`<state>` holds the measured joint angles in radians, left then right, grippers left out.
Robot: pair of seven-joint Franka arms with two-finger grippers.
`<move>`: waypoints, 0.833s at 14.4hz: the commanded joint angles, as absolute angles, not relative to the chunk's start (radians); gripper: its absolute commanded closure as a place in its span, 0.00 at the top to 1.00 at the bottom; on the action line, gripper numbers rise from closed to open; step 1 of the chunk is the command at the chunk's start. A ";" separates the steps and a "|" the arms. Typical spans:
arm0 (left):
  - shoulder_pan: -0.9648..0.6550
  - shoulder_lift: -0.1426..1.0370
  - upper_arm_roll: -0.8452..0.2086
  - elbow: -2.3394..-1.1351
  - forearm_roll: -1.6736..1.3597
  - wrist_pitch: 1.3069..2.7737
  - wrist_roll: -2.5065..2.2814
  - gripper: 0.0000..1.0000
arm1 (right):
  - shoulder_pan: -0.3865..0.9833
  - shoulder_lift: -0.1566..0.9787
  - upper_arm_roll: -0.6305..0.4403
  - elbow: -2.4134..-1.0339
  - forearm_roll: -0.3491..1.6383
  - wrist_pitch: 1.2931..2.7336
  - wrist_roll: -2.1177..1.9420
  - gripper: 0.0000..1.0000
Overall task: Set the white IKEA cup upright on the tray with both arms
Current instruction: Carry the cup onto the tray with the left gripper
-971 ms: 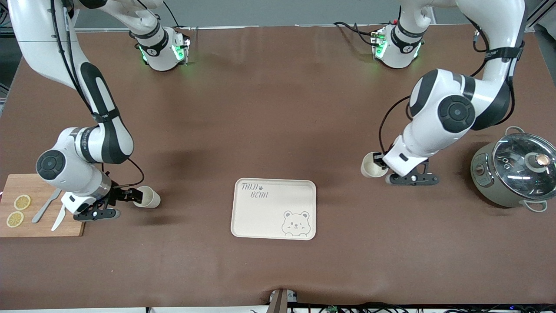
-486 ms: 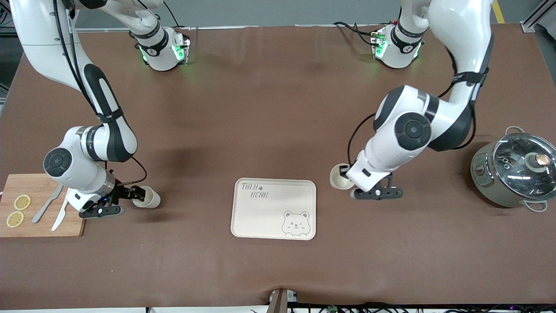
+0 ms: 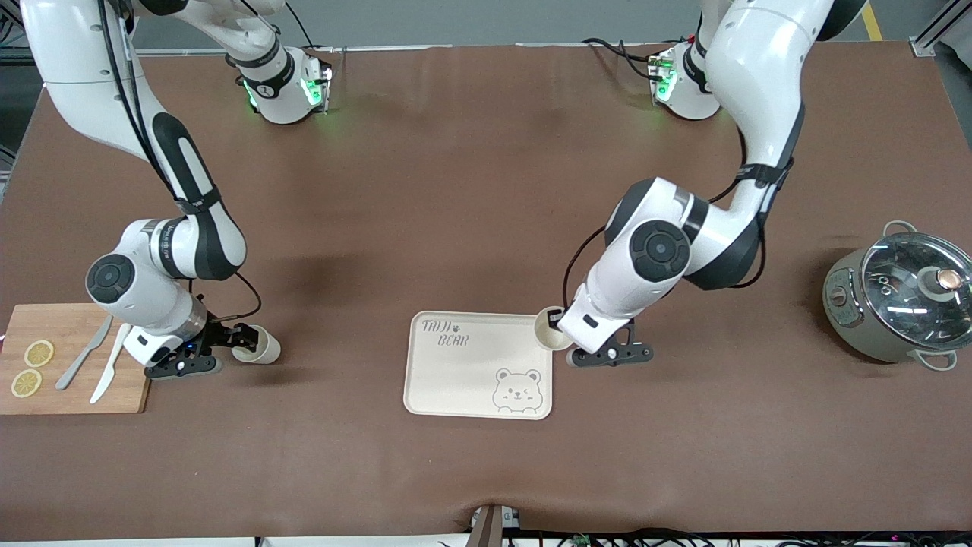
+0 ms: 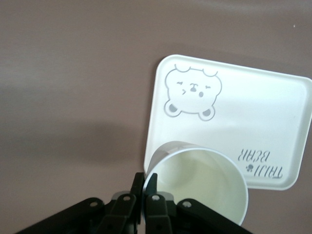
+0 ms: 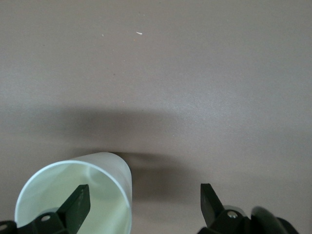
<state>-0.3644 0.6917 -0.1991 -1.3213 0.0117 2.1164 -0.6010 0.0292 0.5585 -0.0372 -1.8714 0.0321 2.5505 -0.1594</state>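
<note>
The cream tray [image 3: 463,376] with the bear face lies on the brown table nearer the front camera; it also shows in the left wrist view [image 4: 263,112]. My left gripper [image 3: 560,325] is shut on the rim of a white cup [image 3: 548,330], held mouth-up over the tray's edge toward the left arm's end. In the left wrist view the gripper [image 4: 145,181] pinches the cup [image 4: 204,183] wall. My right gripper [image 3: 237,339] is open at a second white cup [image 3: 260,346] on the table. In the right wrist view [image 5: 144,202] one finger is inside that cup [image 5: 73,195], the other outside.
A wooden cutting board [image 3: 72,395] with lemon slices [image 3: 36,354] and two knives lies beside the right gripper at the right arm's end. A grey pot with a glass lid [image 3: 900,304] stands at the left arm's end.
My left arm has carried its cup from beside the pot across to the tray's edge. My right gripper has shifted slightly at the second cup, which has stayed in place.
</note>
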 commanded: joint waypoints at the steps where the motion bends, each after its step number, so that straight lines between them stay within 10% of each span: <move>1: -0.425 0.758 -0.144 -1.278 0.021 2.184 -0.638 0.00 | 0.034 0.564 -0.035 -1.879 0.025 2.572 -0.166 1.00; 5: -0.471 0.788 -0.101 -1.279 0.021 2.238 -0.664 0.00 | 0.037 0.565 -0.035 -1.879 0.025 2.577 -0.164 0.99; 12: -0.497 0.833 -0.100 -1.284 0.028 2.341 -0.715 0.00 | 0.040 0.565 -0.035 -1.879 0.025 2.577 -0.164 0.35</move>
<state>-0.4763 0.8066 -0.1155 -1.3092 0.0117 2.3093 -0.6816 0.0389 0.5614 -0.0366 -1.8761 0.0321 2.5611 -0.1597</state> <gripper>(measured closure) 0.952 0.555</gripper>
